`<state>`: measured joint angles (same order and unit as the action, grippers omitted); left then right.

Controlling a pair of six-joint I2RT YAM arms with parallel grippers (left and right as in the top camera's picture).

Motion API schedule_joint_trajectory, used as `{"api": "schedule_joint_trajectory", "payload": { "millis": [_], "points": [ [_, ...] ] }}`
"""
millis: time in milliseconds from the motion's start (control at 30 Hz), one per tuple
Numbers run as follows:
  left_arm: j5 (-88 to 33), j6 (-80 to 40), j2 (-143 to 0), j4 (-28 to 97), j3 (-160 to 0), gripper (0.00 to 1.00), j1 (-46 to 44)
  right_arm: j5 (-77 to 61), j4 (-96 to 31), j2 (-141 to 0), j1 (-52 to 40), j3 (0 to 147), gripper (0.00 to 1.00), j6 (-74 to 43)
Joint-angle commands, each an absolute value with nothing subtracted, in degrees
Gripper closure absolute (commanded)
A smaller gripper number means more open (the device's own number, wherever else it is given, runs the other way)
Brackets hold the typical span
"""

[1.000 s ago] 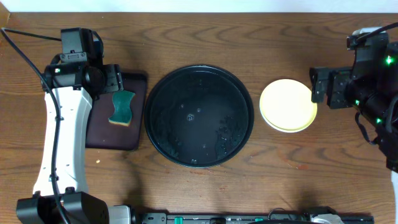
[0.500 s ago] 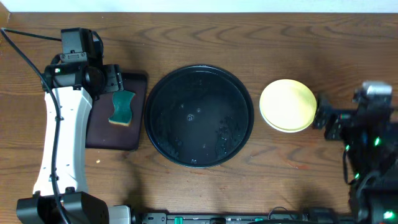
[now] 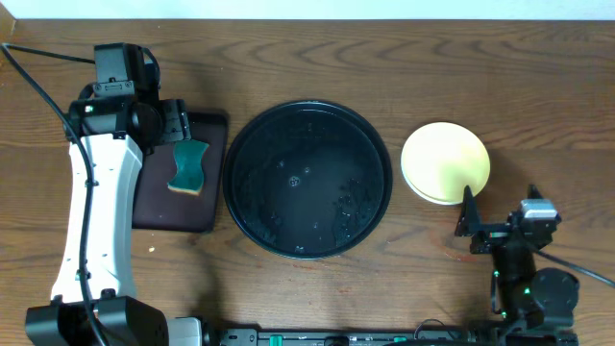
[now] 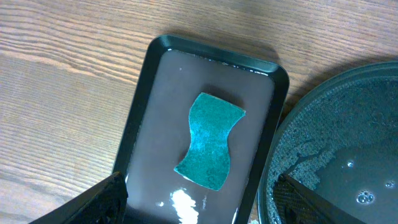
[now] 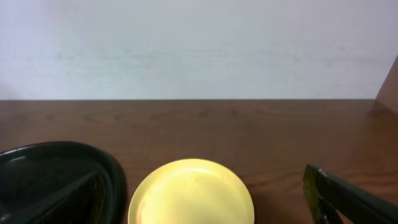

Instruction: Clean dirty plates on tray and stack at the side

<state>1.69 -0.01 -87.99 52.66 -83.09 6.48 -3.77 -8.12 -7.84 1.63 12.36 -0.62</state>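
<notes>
One pile of plates (image 3: pixel 445 161) is sitting on the bench (image 3: pixel 384 58) just to the right of the tray (image 3: pixel 307 144), near its rim but not touching it. A pale yellow plate is lying on top. A paler edge is peeking out beneath it along the lower side, so at least one more is lying underneath, though the overhead view is not showing how many. The tray itself is carrying no plates. Only water beads and wet patches are glinting on its black floor.

Judging from that, the work is looking close to finished: the plates are off the tray and stacked at the side, and the top face is showing no streak that can be made out. Whether the hidden plates are clean is not something these views are telling.

The sponge (image 4: pixel 210 140) is lying on the small brown tray (image 3: pixel 154 207) on the tray's left. The left claw (image 4: pixel 199 186) is hovering over it with its fingers spread wide and gripping nothing. The right claw (image 5: pixel 204 180) is also gaping and empty, hovering well above the bench just to the right of the pile and looking out across it towards the back wall.

Being round, the pile is offering no long axis and pointing no particular way. It is lying flat, eating face up, rim level with the bench, the upper plate sitting slightly off-centre on what is beneath.
</notes>
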Motion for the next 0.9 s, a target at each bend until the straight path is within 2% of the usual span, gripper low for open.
{"api": "schedule_joint_trajectory", "payload": {
  "millis": [0,200,867],
  "points": [
    [2.0,-0.3,-88.3,52.8,-83.4,0.24,6.5,-4.5,-5.1,-4.8,1.4,8.3,0.01,-0.6],
    [2.0,-0.3,-88.3,52.8,-83.4,0.24,6.5,-4.6,0.7,-1.7,1.4,1.9,0.01,-0.6],
    [2.0,-0.3,-88.3,52.8,-83.4,0.24,6.5,-6.5,-3.7,-2.2,1.4,0.3,0.01,-0.8]
  ]
}}
